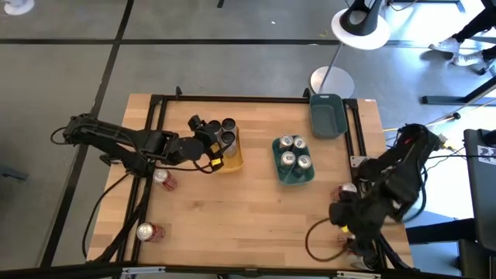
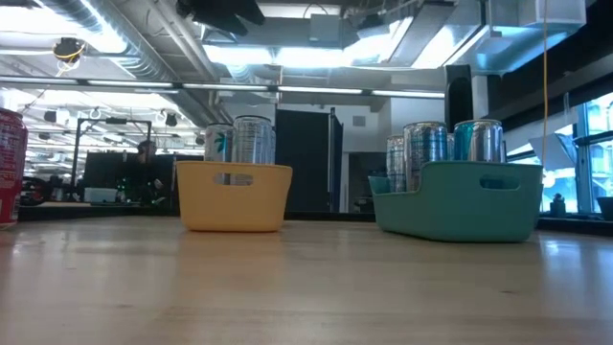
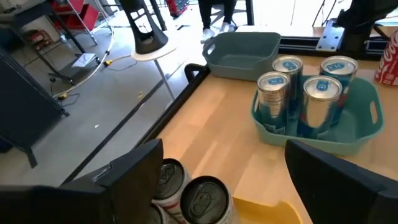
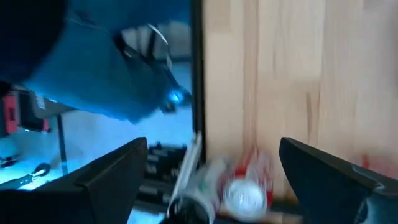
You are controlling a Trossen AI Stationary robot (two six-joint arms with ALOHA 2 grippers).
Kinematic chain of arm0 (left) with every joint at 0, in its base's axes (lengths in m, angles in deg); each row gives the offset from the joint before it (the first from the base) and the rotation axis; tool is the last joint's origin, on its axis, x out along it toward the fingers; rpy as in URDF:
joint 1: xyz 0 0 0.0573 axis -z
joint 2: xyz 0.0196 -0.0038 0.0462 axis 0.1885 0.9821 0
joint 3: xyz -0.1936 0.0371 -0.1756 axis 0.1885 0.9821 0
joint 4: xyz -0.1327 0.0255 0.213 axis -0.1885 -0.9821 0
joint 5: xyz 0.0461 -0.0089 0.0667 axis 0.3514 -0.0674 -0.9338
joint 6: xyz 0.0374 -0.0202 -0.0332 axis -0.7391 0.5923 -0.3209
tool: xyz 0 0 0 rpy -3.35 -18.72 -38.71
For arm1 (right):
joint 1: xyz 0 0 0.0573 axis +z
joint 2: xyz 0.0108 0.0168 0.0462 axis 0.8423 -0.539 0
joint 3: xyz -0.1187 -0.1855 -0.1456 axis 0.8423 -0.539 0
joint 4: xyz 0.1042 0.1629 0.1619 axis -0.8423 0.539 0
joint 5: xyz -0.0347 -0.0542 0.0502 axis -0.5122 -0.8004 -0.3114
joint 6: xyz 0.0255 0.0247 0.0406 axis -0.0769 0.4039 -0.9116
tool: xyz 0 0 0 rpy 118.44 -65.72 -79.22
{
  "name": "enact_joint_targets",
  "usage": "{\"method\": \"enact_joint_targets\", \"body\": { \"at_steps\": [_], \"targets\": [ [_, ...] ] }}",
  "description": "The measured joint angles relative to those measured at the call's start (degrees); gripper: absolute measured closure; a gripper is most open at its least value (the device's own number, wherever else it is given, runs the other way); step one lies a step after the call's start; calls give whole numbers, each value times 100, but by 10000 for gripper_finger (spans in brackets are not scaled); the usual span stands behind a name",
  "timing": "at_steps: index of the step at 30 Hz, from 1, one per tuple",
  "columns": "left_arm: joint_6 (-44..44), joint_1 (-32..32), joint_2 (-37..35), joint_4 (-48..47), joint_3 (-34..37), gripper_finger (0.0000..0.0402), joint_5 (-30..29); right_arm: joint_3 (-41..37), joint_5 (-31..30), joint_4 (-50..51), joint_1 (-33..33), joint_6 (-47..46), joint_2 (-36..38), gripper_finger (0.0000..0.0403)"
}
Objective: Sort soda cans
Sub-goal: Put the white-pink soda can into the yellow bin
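Two red cans, left side: one (image 1: 146, 231) lies near the table's (image 1: 248, 217) front-left corner, at about 7 o'clock from the table's middle; another (image 1: 162, 179) lies farther back, at about 9 o'clock, just beside the left arm's cables. In the low view a red can (image 2: 10, 168) stands at the picture's left edge.
Left gripper: it (image 1: 208, 139) hangs over the yellow tray, at about 10 o'clock from the table's middle; its fingers (image 3: 134, 174) stand wide apart and grip nothing.
Yellow tray: it (image 1: 231, 158) holds silver cans (image 1: 228, 132) with dark tops, right under the left gripper; the left wrist view shows two tops (image 3: 202, 200) between the fingers. From the low view, silver can walls (image 2: 251, 140) rise above the yellow rim (image 2: 234, 196).
Teal tray, middle: it (image 1: 294, 172) sits at about 1 o'clock from the table's middle and holds four silver-teal cans (image 1: 293, 152) standing upright in a close cluster.
Dark teal tray: this one (image 1: 327, 115) sits at the far edge, at about 1 o'clock, beyond the can-filled tray, with no cans in it.
Right gripper: it (image 1: 341, 213) sits near the table's right-front edge, at about 4 o'clock, jaws spread wide around nothing.
Red cans, right side: one (image 1: 348, 189) lies at about 3 o'clock just beside the right gripper; the right wrist view shows a blurred red can (image 4: 245, 186) between its fingers (image 4: 323, 180), not gripped.
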Motion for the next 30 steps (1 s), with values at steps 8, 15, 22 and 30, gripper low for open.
{"method": "enact_joint_targets", "body": {
  "at_steps": [8,15,22,30],
  "targets": [
    [124,-2,17,7,0,75,-2,-1,-72,245,992,-1680,-419,38],
    [246,9,20,10,0,75,-2,-1,-253,-181,1619,-3073,-709,38],
    [253,9,57,2,0,75,-2,-3,120,-175,2078,-3058,-1358,38],
    [296,13,59,6,0,75,-2,-3,271,142,2216,-2917,-1837,38]
  ]
}}
